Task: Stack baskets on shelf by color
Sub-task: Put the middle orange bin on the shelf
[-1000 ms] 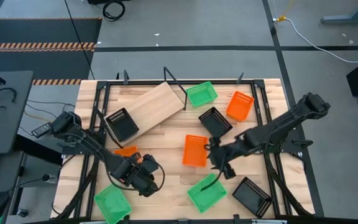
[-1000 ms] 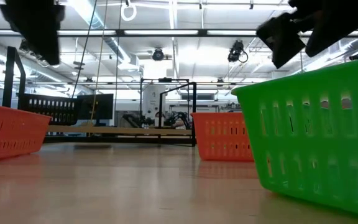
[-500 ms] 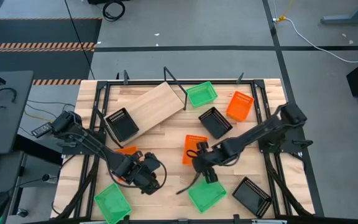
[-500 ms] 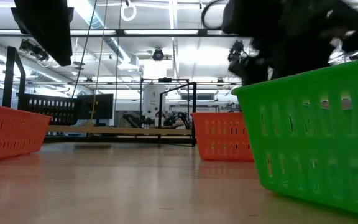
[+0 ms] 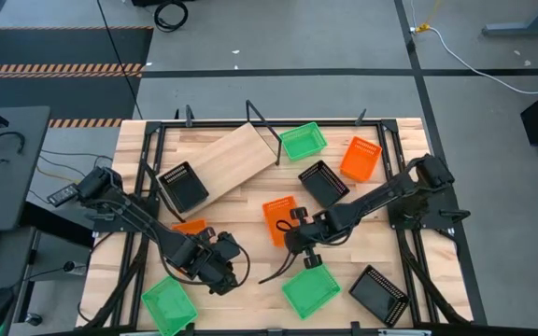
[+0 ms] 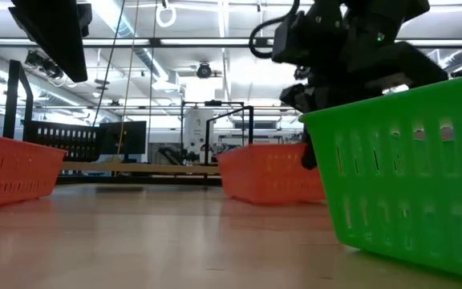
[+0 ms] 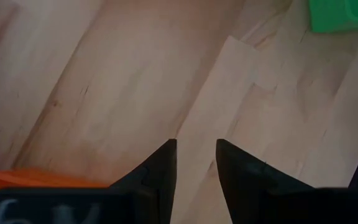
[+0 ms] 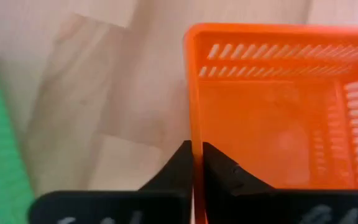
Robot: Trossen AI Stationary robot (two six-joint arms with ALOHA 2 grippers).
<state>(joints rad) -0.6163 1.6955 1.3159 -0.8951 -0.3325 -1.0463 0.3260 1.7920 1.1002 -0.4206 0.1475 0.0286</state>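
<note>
The orange basket (image 5: 280, 221) at the middle of the counter (image 5: 250, 280) is caught by its near rim in the right gripper (image 5: 296, 236), whose two fingers (image 8: 178, 163) stand pressed together on the thin orange wall, one outside and one inside, as the right wrist view shows. In the low view this basket (image 6: 269, 172) sits flat on the wood with the right arm coming down onto it from above. Just beside the right gripper, toward the front edge, lies a green basket (image 5: 310, 289), and a black basket (image 5: 323, 182) lies close behind the held one, so room is tight on those two sides; bare wood opens toward the left gripper. The left gripper (image 5: 215, 262) hangs over the counter near the front left, its fingers (image 7: 160, 168) partly spread with a clear gap and nothing between them, only bare boards beneath. A second orange basket (image 5: 191, 227) lies just behind it and a green basket (image 5: 168, 303) just off toward the front corner. The shelf (image 5: 233, 161) lies slanted at the back of the counter, well apart from both grippers, with a black basket (image 5: 182, 186) at its near end and a green basket (image 5: 303, 141) by its far end. Another orange basket (image 5: 361, 158) and a black basket (image 5: 379, 294) sit along the right edge.
</note>
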